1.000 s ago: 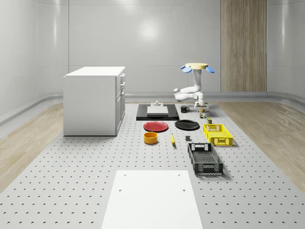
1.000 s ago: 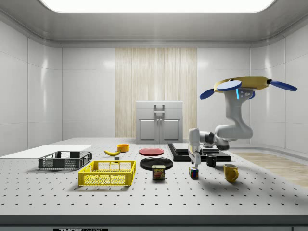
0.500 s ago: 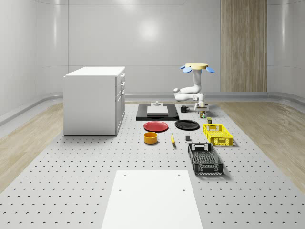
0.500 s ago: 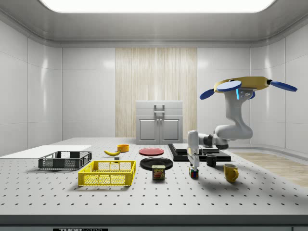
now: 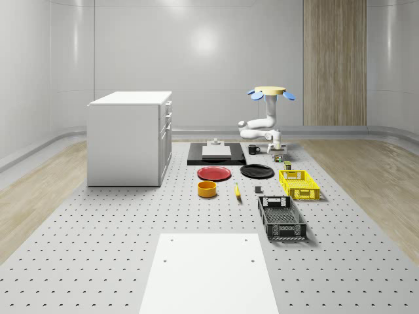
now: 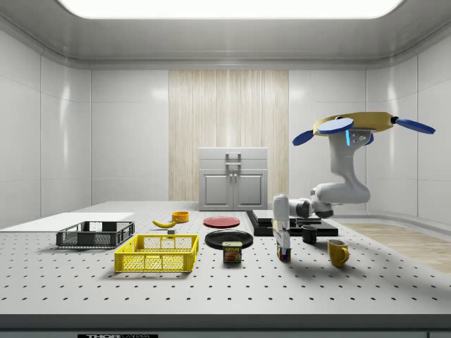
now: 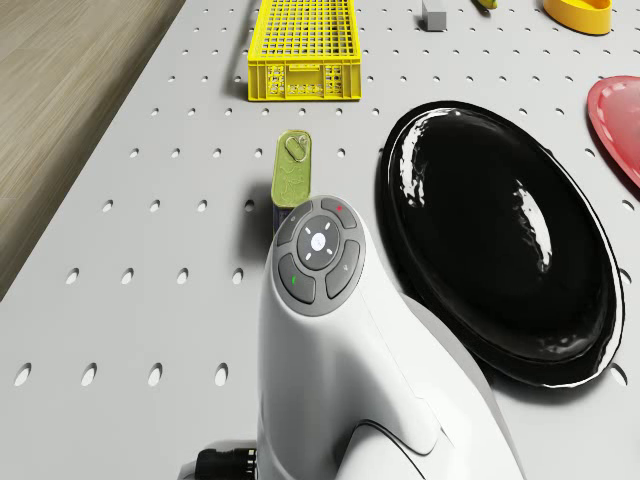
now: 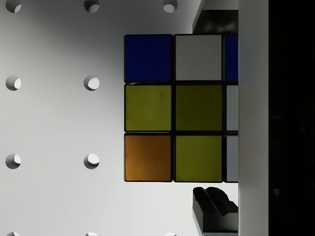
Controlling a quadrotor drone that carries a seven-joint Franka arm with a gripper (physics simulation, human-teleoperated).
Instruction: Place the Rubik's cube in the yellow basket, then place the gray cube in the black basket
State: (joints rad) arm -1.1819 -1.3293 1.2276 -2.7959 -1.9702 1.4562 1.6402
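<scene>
The Rubik's cube (image 8: 172, 108) sits on the pegboard table near the can, also seen as the Rubik's cube (image 6: 283, 255). My gripper (image 6: 282, 244) points straight down over it. In the wrist view the gripper (image 8: 214, 110) is open, with one finger (image 8: 216, 19) and the other finger (image 8: 214, 216) on opposite sides of the cube and a thin gap showing. The drone (image 6: 356, 127) hovers over the table's far end beside the black tray. The yellow basket (image 5: 299, 184), the black basket (image 5: 281, 217) and the small gray cube (image 5: 258, 190) lie toward the front.
A Spam can (image 7: 291, 170) stands right beside the arm's wrist (image 7: 318, 250), with a black plate (image 7: 500, 235) on its other side. A yellow mug (image 6: 337, 252), a dark mug (image 6: 309, 234), a red plate (image 5: 214, 173), an orange bowl (image 5: 207, 188), a banana (image 5: 237, 190) and a white cabinet (image 5: 129, 137) also stand on the table.
The arm has lowered the gripper straight down until its fingers straddle the Rubik's cube. The drone has held its place and the cube has not moved.
</scene>
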